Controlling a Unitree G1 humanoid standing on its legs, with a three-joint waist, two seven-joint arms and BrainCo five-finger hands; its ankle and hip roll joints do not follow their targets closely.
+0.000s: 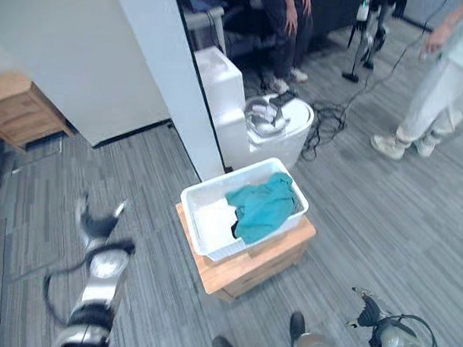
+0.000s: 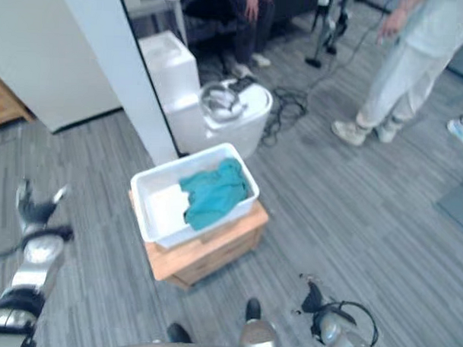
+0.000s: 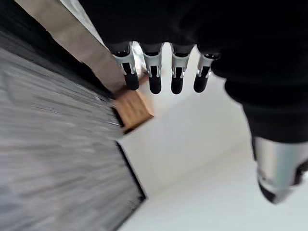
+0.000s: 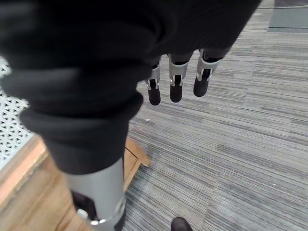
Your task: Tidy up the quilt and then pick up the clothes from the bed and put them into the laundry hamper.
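A white laundry hamper (image 1: pixel 227 250) stands on a low wooden stand (image 1: pixel 252 269) in the middle of the floor. Inside it lies a teal garment (image 1: pixel 265 206). My left hand (image 1: pixel 97 225) hangs over the floor well to the left of the hamper, its fingers (image 3: pixel 155 73) straight and holding nothing. At the lower right, past the stand's corner, my right hand (image 1: pixel 369 308) is also empty, its fingers (image 4: pixel 175 83) relaxed above the grey floor.
A white partition (image 1: pixel 177 88) rises just behind the hamper. Beyond it stand a white round unit with a metal bowl (image 1: pixel 265 115) and cables on the floor. One person sits at the back (image 1: pixel 290 31); another stands at the right (image 1: pixel 436 97). A wooden cabinet (image 1: pixel 21 109) is far left.
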